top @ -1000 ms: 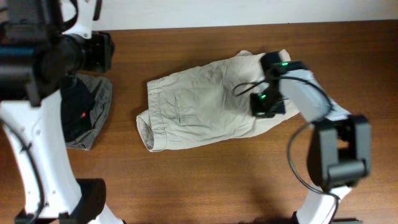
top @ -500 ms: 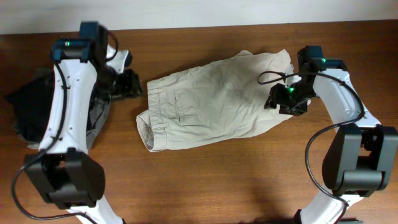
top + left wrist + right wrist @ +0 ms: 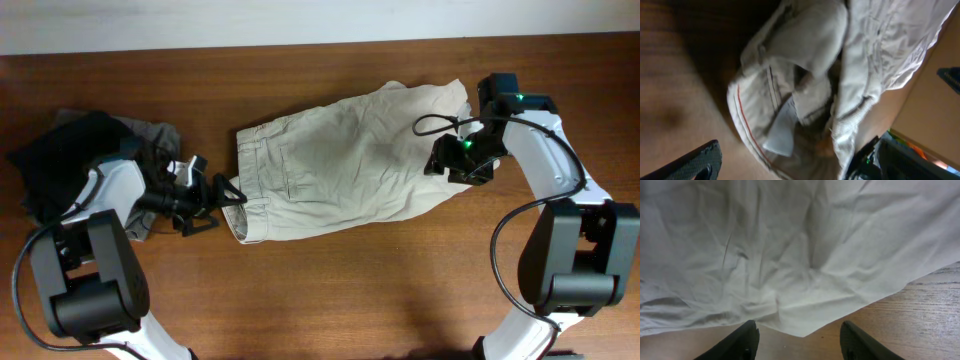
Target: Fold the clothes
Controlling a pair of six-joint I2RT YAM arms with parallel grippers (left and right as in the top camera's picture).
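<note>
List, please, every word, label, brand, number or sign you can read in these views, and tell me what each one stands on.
No text can be read in any view.
Pale sewn-in tag inside the waistband of the shorts: too blurred to read.
Green lights on the right arm: plain lights, no characters.
</note>
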